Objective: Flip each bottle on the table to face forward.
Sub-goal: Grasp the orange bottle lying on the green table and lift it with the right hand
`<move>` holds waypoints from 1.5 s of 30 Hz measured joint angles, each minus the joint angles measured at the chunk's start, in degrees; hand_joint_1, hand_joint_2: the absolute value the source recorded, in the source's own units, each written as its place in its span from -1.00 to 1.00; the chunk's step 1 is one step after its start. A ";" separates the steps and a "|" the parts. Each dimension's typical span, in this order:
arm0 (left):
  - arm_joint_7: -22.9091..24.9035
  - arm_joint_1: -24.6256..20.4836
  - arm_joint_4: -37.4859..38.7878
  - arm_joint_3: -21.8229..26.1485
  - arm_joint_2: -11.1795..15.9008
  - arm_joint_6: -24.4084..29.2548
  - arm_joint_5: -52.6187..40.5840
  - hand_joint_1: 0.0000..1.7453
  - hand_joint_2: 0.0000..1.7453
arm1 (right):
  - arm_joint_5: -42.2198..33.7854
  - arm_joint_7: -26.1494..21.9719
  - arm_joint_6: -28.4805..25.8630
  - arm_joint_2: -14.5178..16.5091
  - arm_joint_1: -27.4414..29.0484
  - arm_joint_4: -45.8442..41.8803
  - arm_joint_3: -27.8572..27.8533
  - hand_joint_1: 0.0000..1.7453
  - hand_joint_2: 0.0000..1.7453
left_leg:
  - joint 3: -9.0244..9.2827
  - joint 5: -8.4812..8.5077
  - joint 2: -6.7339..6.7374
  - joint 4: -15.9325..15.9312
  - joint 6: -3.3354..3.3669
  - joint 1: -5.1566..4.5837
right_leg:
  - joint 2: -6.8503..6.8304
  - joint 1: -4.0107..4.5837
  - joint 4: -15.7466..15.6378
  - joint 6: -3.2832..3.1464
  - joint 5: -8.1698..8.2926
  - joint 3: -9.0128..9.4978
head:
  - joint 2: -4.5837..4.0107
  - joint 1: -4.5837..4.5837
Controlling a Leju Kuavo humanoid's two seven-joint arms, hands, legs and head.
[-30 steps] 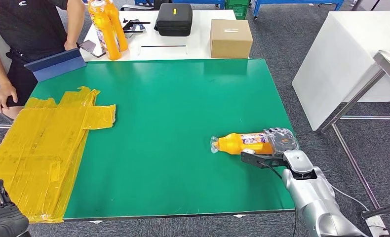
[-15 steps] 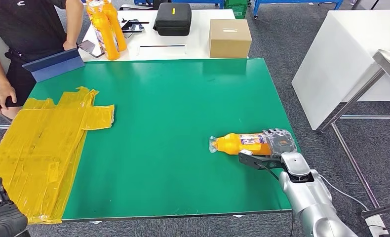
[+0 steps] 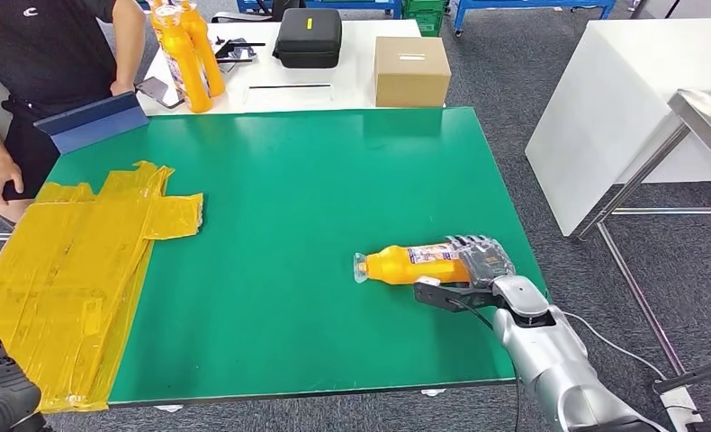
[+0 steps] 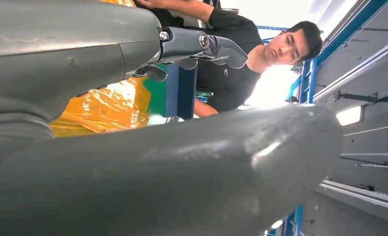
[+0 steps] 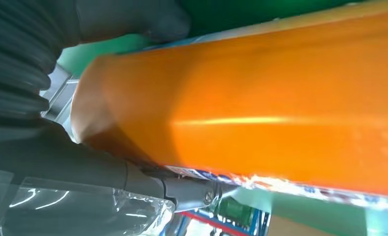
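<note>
An orange bottle [image 3: 406, 264] lies on its side on the green table [image 3: 316, 180], near the front right corner, cap pointing left. My right hand [image 3: 478, 270] grips its base end, fingers over the top and thumb along the near side. In the right wrist view the orange bottle [image 5: 261, 98] sits close against the palm, with the thumb [image 5: 133, 182] above it. My left hand [image 3: 1, 396] is held up at the front left, off the table, holding nothing. In the left wrist view the left hand [image 4: 157, 162] is a grey blur with fingers apart.
A crumpled yellow sheet [image 3: 73, 261] covers the table's left side. Behind on a white table stand two orange bottles [image 3: 185, 54], a black case [image 3: 309, 38] and a cardboard box [image 3: 412, 70]. A person [image 3: 37, 72] stands at the back left beside a blue tablet [image 3: 91, 121].
The camera has shifted a little. My right hand has slid the bottle leftward across the table. The left hand stays raised.
</note>
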 joint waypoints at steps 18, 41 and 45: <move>-0.16 -0.85 3.44 -3.65 3.28 0.79 1.55 -1.00 -1.00 | -10.27 2.20 0.94 -6.63 2.88 -4.12 8.71 0.90 1.00 | 0.26 -0.09 -0.27 0.03 0.12 -0.04 | -0.26 -0.04 -0.05 0.13 -0.20 0.39 | 0.00 0.01; -0.29 -0.77 4.64 -4.14 4.60 1.37 2.82 -1.00 -1.00 | -15.08 1.77 1.37 -10.08 3.88 -6.84 12.24 1.00 1.00 | 0.32 -0.10 -0.43 0.03 0.17 -0.18 | -0.41 -0.07 -0.09 0.16 -0.22 0.52 | 0.00 0.01; -0.26 -0.59 4.64 -4.15 4.73 1.38 2.91 -1.00 -1.00 | -15.53 2.06 0.49 -10.20 4.42 -7.65 12.25 1.00 1.00 | 0.29 -0.10 -0.44 0.03 0.17 -0.19 | -0.41 -0.07 -0.09 0.17 -0.22 0.53 | 0.00 0.01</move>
